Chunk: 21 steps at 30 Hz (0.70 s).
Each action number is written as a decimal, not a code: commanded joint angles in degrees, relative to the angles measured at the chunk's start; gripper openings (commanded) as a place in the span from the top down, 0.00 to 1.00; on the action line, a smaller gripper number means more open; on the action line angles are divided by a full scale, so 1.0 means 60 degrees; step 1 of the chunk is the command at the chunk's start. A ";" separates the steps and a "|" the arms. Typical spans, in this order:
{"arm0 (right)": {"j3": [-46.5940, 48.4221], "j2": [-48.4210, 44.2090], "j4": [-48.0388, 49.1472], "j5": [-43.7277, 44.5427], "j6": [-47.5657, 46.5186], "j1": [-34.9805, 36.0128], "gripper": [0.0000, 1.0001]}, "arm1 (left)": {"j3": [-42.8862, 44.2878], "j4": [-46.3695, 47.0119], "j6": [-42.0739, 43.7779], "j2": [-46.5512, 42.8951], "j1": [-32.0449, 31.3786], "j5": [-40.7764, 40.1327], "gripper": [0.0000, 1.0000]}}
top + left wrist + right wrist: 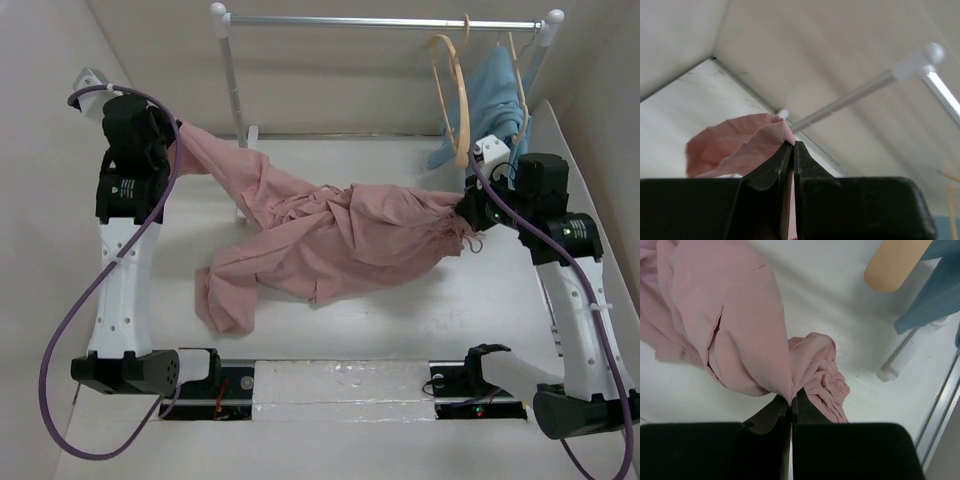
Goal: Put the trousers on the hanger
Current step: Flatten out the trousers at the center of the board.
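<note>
left gripper (792, 145): jaws pressing together on an edge of the trousers (340, 235), holding it raised.
trousers: sagging between both grippers, middle lying on the table (400, 320).
right gripper (791, 402): jaws clamping bunched cloth, probably the waist.
hanger (892, 262): hanging from the rail (380, 22), beside the blue garment (490, 95).

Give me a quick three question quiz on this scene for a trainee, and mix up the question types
1. True or false: the left gripper and the right gripper are each shut on the trousers.
2. The hanger is: A, hanging on the rail; B, held in the left gripper; C, inside the trousers.
3. Fill in: the garment hanging next to the hanger is light ____.
Key: 1 true; 2 A; 3 blue.
</note>
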 commanded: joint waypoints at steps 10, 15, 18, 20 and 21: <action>-0.2755 0.1088 0.3051 0.1088 0.0851 -0.2606 1.00 | -0.0081 -0.0230 0.0775 0.1740 0.0330 -0.3944 1.00; -0.3239 0.1926 0.4060 0.1338 0.1583 -0.3665 1.00 | -0.1339 0.0046 0.0292 0.2037 0.0840 -0.3264 1.00; -0.3473 0.2102 0.4251 0.1498 0.1629 -0.4133 1.00 | -0.2246 0.0469 -0.0002 0.1612 0.1529 -0.2588 1.00; -0.3678 0.2262 0.4631 0.1455 0.1673 -0.4499 1.00 | -0.2831 0.0369 -0.0031 0.1640 0.2115 -0.2383 1.00; -0.3737 0.2365 0.4923 0.1295 0.1731 -0.4501 1.00 | -0.2994 0.0470 0.0012 0.1640 0.2204 -0.2208 1.00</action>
